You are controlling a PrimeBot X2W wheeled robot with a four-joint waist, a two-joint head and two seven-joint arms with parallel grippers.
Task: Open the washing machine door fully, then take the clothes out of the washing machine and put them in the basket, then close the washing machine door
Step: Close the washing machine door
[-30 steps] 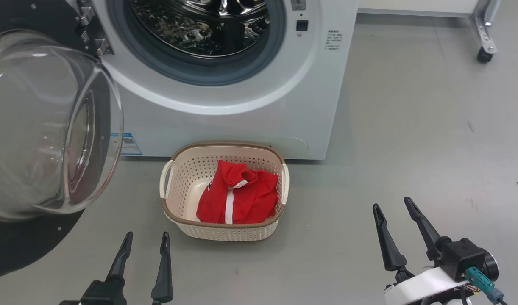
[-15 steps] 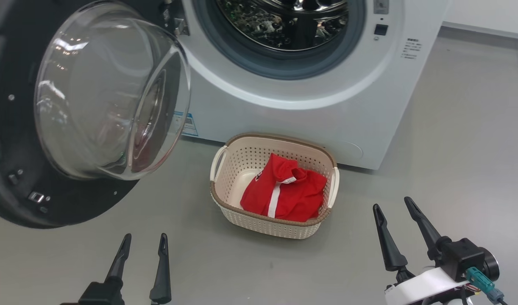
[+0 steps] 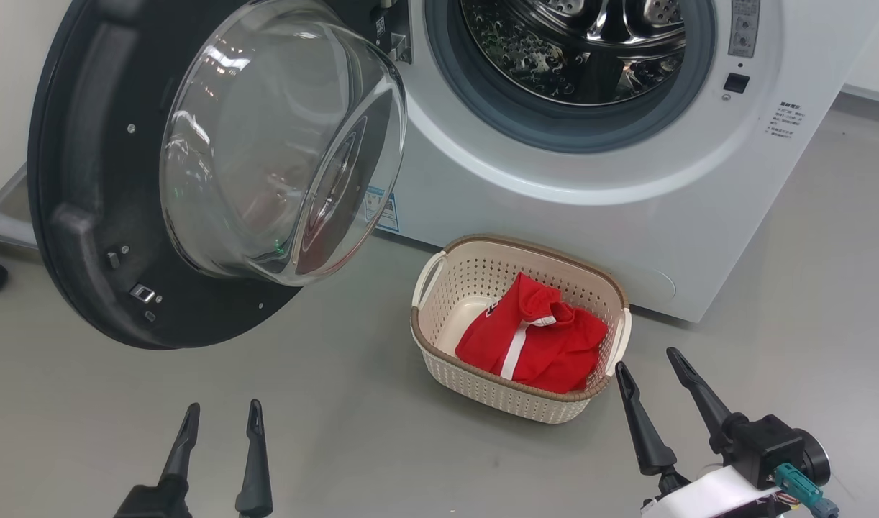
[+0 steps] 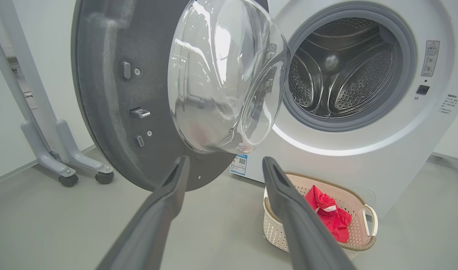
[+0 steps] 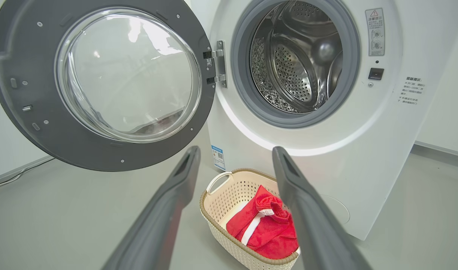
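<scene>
The washing machine (image 3: 590, 216) is cut off across its drum (image 3: 576, 50) by the head view's top edge. Its blue label (image 3: 388, 214) is partly hidden behind the washing machine door (image 3: 87, 216). Print on the clothes (image 3: 547, 345) is largely hidden in folds.

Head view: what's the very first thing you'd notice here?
The big round door standing wide open at the left, its glass bulging out. Next the bright red jersey crumpled in the cream basket on the floor, right before the white washing machine, whose shiny drum looks empty.
</scene>
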